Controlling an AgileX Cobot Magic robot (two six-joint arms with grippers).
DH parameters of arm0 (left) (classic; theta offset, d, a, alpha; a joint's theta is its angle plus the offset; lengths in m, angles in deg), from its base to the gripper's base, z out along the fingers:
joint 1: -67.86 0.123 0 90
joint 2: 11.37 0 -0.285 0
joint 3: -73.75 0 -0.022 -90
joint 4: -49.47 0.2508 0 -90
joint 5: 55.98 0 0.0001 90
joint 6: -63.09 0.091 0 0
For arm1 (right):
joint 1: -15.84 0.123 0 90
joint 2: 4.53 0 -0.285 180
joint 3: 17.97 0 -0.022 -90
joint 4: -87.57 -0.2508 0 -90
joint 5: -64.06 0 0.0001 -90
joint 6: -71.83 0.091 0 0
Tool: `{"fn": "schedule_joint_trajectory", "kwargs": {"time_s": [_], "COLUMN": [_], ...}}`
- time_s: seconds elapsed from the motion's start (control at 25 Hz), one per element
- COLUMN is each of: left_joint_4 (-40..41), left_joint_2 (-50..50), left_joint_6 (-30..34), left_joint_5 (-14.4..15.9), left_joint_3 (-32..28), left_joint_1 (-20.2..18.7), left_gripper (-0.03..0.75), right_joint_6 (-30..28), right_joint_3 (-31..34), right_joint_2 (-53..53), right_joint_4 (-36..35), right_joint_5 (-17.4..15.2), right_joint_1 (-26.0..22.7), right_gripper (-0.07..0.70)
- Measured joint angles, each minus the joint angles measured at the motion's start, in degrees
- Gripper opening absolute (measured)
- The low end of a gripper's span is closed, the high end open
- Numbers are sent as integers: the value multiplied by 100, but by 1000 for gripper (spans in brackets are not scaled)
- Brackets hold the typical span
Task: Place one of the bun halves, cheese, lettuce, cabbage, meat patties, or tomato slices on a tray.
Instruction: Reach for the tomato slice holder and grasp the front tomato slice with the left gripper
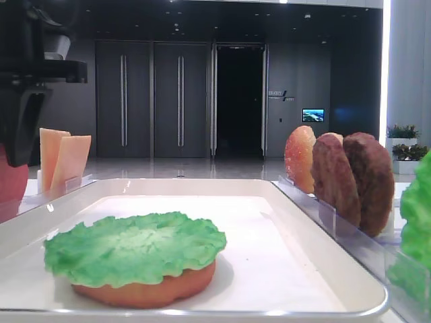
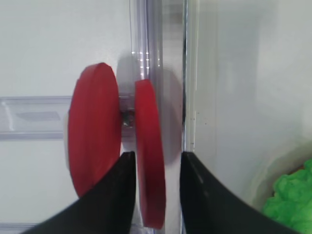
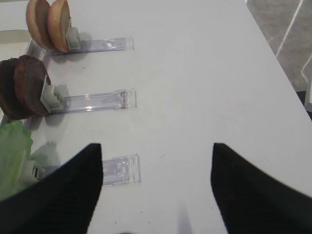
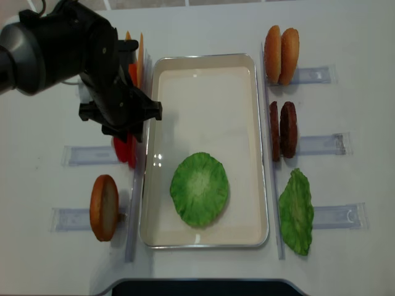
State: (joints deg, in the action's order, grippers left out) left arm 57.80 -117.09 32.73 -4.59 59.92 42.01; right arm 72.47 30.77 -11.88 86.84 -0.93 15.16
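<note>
Low front view: lettuce (image 1: 135,247) on a bun (image 1: 145,288) lies in the tray (image 1: 323,269).

Right wrist: the right pincer (image 3: 156,190) hangs released over bare worktop (image 3: 204,73), patties (image 3: 24,90) ahead-left.

Left wrist: the left pincer (image 2: 157,195) straddles one upright tomato slice (image 2: 148,151); contact unclear.

Overhead: that pincer sits left of the tray.

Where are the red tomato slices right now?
The tomato slices stand on edge in a clear rack just left of the white tray in the overhead view, with the left gripper straddling the slice nearer the tray.
</note>
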Motion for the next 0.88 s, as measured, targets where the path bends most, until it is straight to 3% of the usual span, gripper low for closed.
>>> {"fn": "schedule_joint_trajectory", "kwargs": {"time_s": [0.36,0.88], "left_joint_4": [55,-128], "left_joint_2": [0,0], "left_joint_6": [5,279], "left_joint_5": [37,172], "left_joint_3": [0,11], "left_joint_1": [0,0], "left_gripper": [67,62], "right_joint_6": [0,0], "right_joint_3": [0,0], "right_joint_2": [0,0], "right_joint_4": [1,1], "right_joint_5": [0,0], "right_joint_1": [0,0], "right_gripper": [481,481]}}
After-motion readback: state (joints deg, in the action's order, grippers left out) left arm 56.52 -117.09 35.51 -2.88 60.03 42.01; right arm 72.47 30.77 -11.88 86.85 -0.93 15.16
